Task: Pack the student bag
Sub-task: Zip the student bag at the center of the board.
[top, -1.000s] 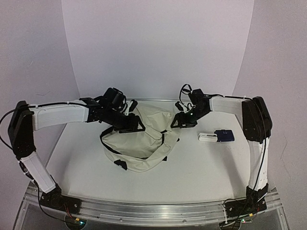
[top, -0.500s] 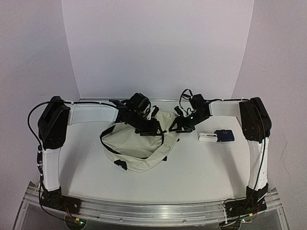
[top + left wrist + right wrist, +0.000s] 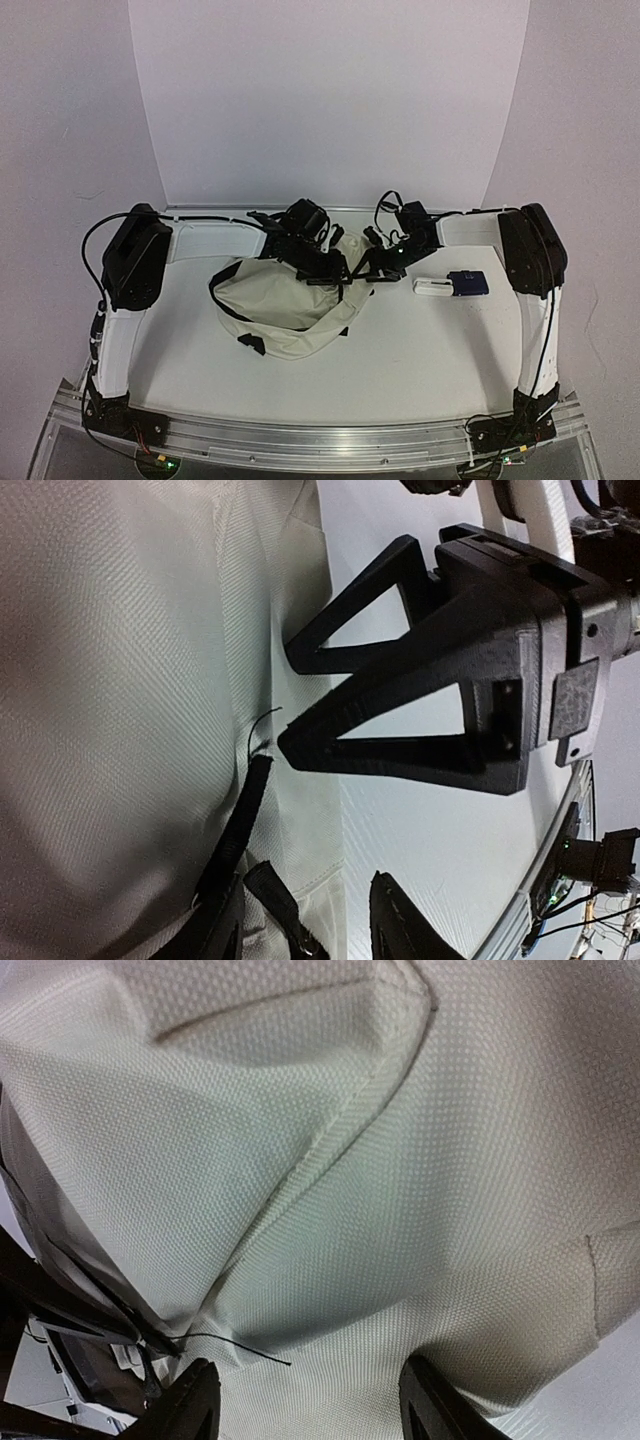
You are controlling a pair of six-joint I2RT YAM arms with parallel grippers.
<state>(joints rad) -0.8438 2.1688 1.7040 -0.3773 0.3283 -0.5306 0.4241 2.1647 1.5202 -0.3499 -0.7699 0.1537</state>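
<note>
From overhead the left tool (image 3: 335,275) and right tool (image 3: 366,267) merge into one dark cluster at the right side of the student bag (image 3: 285,310), their tips too small to separate. The left tool's own fingers (image 3: 395,925) are nearly all cut off by its wrist view's lower edge, so their spread cannot be told. Both wrist views crop the bag; its opening is out of sight. A white and dark blue object (image 3: 452,285) on the table (image 3: 420,350) is too small to identify.

Top view: soft, even overhead light; backdrop (image 3: 330,90) tinted lilac, dimmed toward 3 and 9 o'clock. Faint shadow noted under the student bag (image 3: 290,320) at 6 o'clock. Wrist views: weave rendered sharp; table (image 3: 420,820) blown out; focus lost at 6 o'clock.
</note>
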